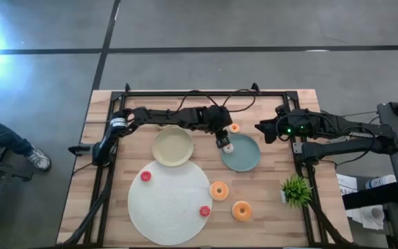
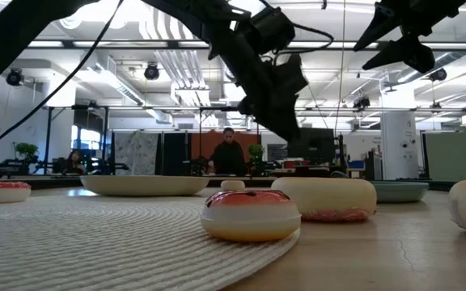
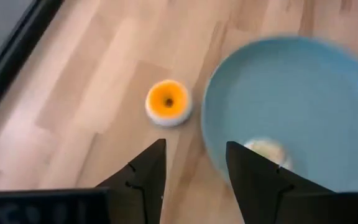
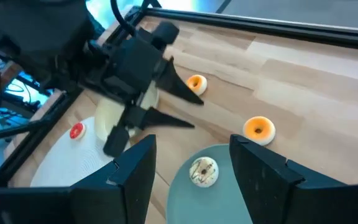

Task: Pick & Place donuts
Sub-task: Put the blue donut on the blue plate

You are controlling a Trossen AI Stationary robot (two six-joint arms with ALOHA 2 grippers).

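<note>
High view, centre of the frame: a pale donut (image 1: pixel 229 147) lies on the teal plate (image 1: pixel 247 158), near its left rim. Just above it hangs the left gripper (image 1: pixel 222 143), fingers open and empty. An orange donut (image 1: pixel 234 128) lies on the surface above the plate. To finish well, lift straight up. The right gripper (image 1: pixel 262 128), right of centre, is open too.

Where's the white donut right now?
In the high view the white donut lies inside the teal plate, near its left rim, directly under the left claw, which is open.
</note>
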